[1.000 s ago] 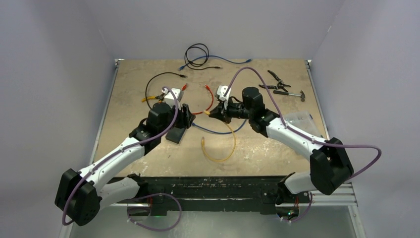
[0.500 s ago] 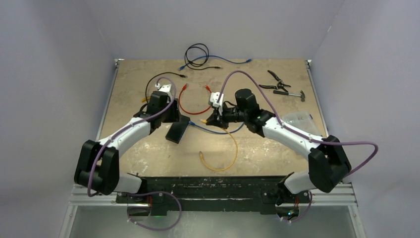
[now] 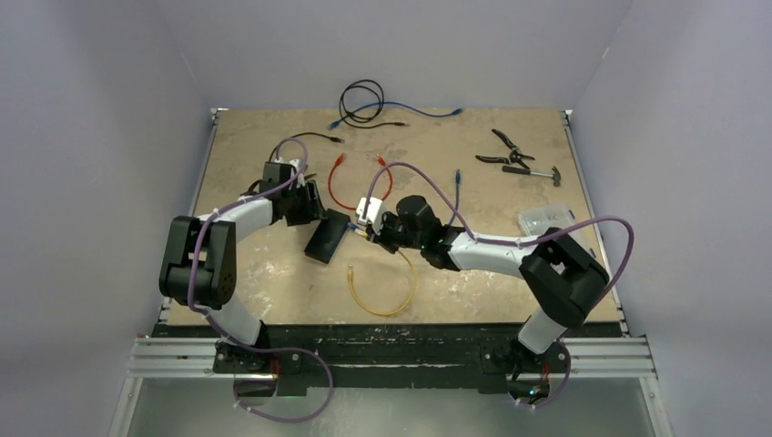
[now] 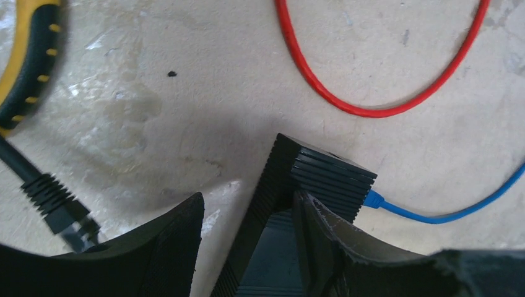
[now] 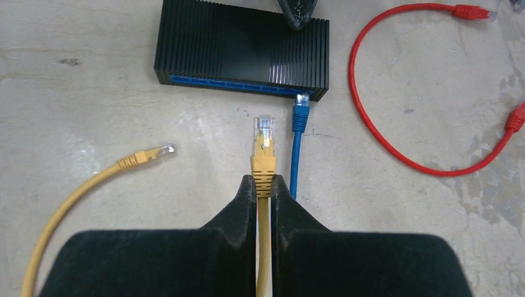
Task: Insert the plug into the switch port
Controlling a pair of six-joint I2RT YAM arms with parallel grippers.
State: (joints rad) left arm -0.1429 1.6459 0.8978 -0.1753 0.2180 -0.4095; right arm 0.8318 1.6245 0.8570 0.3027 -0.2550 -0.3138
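**Right gripper (image 3: 371, 234) clamps the yellow cable (image 3: 382, 314), its plug just short of the switch (image 3: 326, 240)**

From above, the right gripper lies low over the middle of the table (image 3: 510, 273). Its fingers are closed on one end of the yellow cable, and the slack loops toward the near edge. The switch lies flat just left of it, with one long edge turned toward that gripper. The left gripper (image 3: 319, 208) sits at the switch's far end. A red cable (image 3: 335, 191) curves beyond the switch. Pliers (image 3: 501, 146) and a hammer (image 3: 537, 171) lie close together at the far right, and a coiled black cable (image 3: 362, 96) lies at the back edge.

The left wrist view shows the left gripper's jaws standing apart, clamping nothing. One finger (image 4: 167, 247) is clear of the switch (image 4: 316, 179), with bare table between them. The other finger (image 4: 328, 241) lies over the switch's ribbed top, and I cannot tell whether it touches. A blue cable (image 4: 433, 213) is plugged into the switch near its corner. A yellow-and-black handle (image 4: 28, 62) shows at the upper left.

In the right wrist view, the right gripper (image 5: 263, 185) has both fingers pressed together on the yellow cable, right behind the yellow plug (image 5: 264, 139). The plug juts ahead of the fingertips, its clear tip aimed at the switch's blue-faced row of ports. It stops short of the ports and does not touch them. The blue cable's plug sits in the port at the right end, just beside the yellow plug. The yellow cable's other end (image 5: 145, 154) lies loose on the table to the left.
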